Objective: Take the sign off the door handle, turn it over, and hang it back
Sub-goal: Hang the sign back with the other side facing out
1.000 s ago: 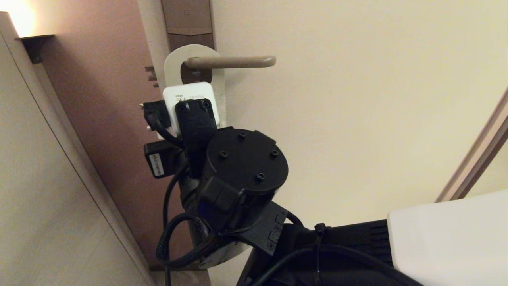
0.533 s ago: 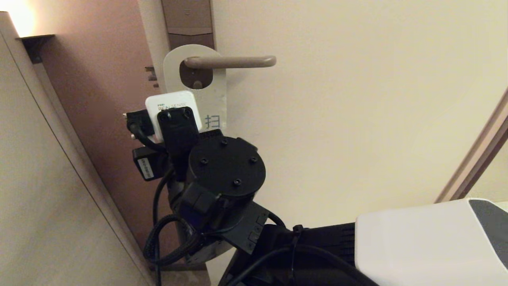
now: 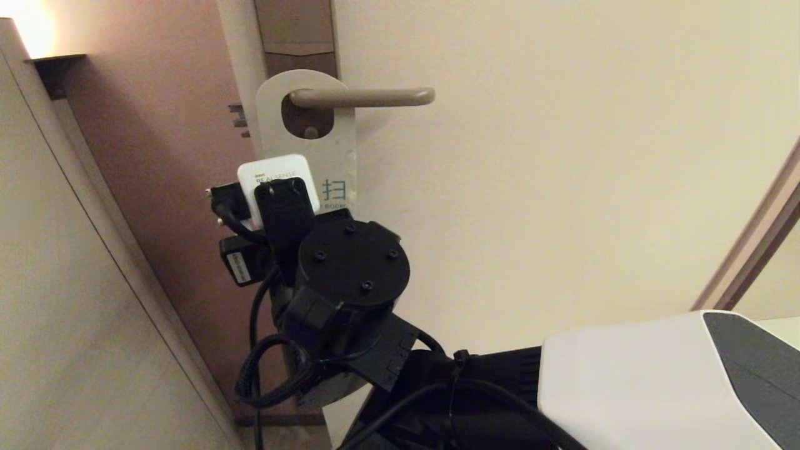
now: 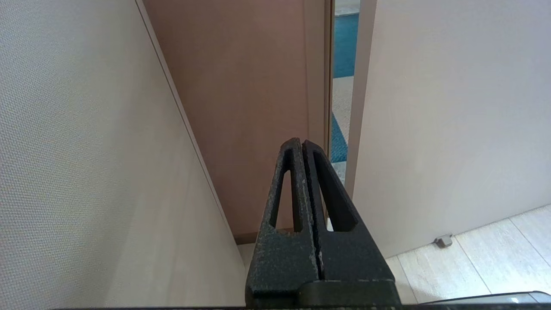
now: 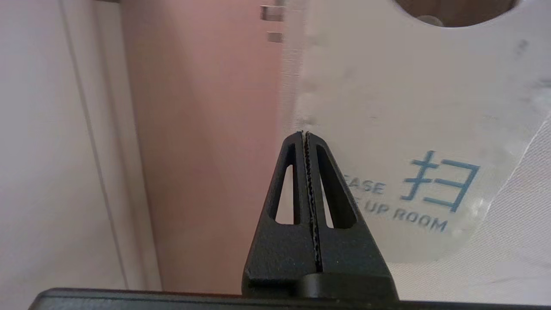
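Note:
The sign [image 3: 337,156] hangs on the door handle [image 3: 369,97] by its oval hole, white side out. In the right wrist view it [image 5: 387,107] reads "UP ROOM" with a blue character. My right gripper [image 5: 304,134] is shut and empty, its tips just in front of the sign's left edge, below the hole. In the head view its fingers are hidden behind the wrist and its white camera [image 3: 278,187]. My left gripper [image 4: 301,142] is shut and empty, held low, facing the gap at the door's edge.
A brownish lock plate [image 3: 294,31] runs up behind the handle. Small dark latch bolts [image 3: 237,122] stick out of the door's edge. The pinkish door frame [image 3: 162,156] and a beige wall [image 3: 75,281] stand to the left. The cream door face [image 3: 562,156] spreads right.
My right arm has dropped down and drawn back from the handle, uncovering more of the hanging sign and its blue print. The sign stays on the handle.

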